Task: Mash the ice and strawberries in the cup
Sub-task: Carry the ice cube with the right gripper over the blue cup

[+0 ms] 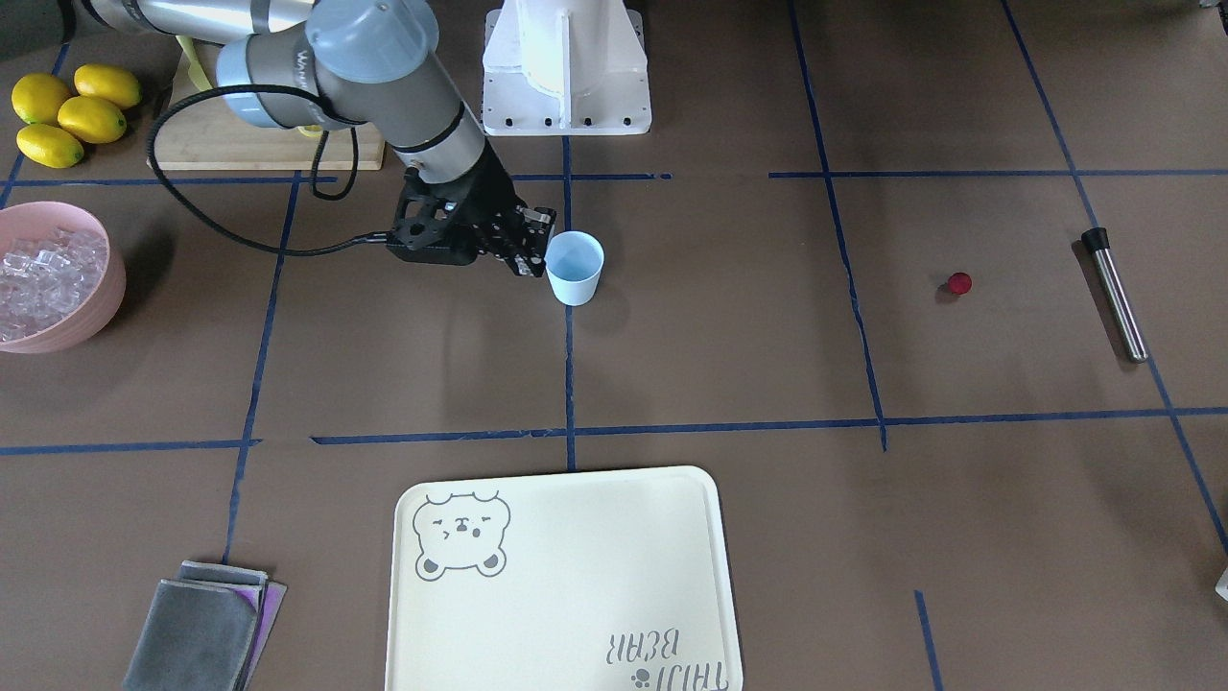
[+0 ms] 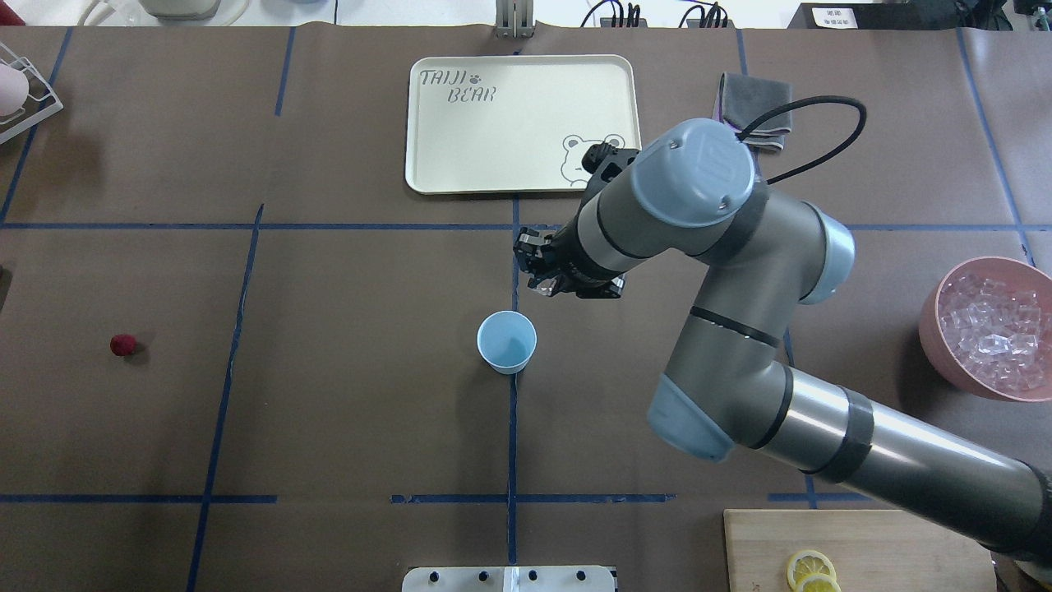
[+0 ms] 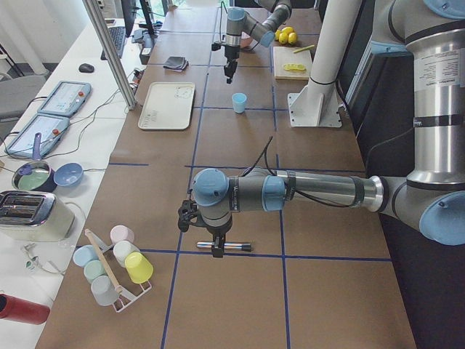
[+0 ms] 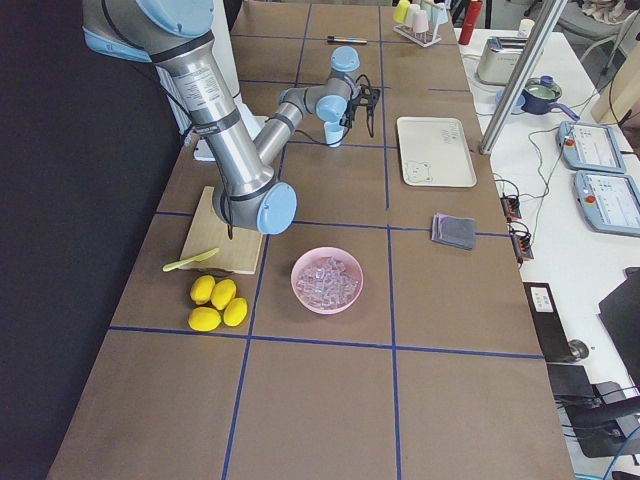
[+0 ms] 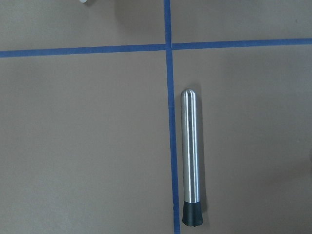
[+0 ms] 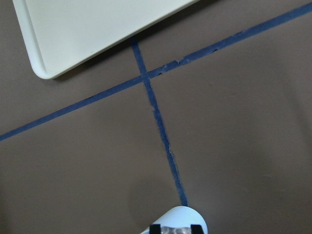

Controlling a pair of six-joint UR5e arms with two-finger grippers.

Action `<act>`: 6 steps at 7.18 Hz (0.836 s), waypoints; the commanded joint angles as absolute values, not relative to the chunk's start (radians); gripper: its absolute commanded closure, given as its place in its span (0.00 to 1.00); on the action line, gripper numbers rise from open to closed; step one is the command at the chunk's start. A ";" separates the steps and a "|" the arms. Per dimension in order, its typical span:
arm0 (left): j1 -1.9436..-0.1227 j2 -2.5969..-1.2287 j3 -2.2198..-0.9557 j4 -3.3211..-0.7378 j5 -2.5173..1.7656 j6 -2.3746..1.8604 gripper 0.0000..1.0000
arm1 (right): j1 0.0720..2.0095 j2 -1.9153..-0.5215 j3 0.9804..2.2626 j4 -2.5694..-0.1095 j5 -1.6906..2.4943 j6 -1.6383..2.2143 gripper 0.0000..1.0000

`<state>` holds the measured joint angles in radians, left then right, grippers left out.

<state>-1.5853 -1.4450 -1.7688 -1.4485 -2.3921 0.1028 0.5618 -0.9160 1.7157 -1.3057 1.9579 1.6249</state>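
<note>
- Right arm bent over the table's centre, its right gripper (image 2: 543, 285) pointing down and pinching an ice cube (image 6: 174, 230) near the cup (image 2: 507, 342).
- Left gripper (image 3: 217, 243) hovers over the muddler (image 5: 189, 161); I cannot tell its finger state.
- Strawberry (image 2: 123, 344) lies well apart from the cup.

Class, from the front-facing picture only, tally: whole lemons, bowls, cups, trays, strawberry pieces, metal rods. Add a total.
Yellow whole lemons: 4
Pink round plastic bowl: 1
Pale-blue tapered plastic cup: 1
Cream rectangular tray with bear print: 1
Dark-red round strawberry piece: 1
Silver metal rod with black tip: 1
Total: 9
</note>
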 commanded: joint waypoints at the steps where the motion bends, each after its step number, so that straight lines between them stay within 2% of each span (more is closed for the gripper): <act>1: -1.585 -1.443 -1.779 -1.447 -2.398 0.101 0.00 | 0.516 -0.861 1.664 -1.304 1.911 1.643 0.83; 3: -1.585 -1.443 -1.779 -1.443 -2.444 0.101 0.00 | 0.497 -0.870 1.663 -1.310 1.911 1.643 0.76; 5: -1.585 -1.443 -1.782 -1.443 -2.444 0.101 0.00 | 0.479 -0.893 1.666 -1.312 1.911 1.641 0.73; 6: -1.585 -1.443 -1.786 -1.442 -2.445 0.100 0.00 | 0.479 -0.890 1.664 -1.312 1.910 1.643 0.61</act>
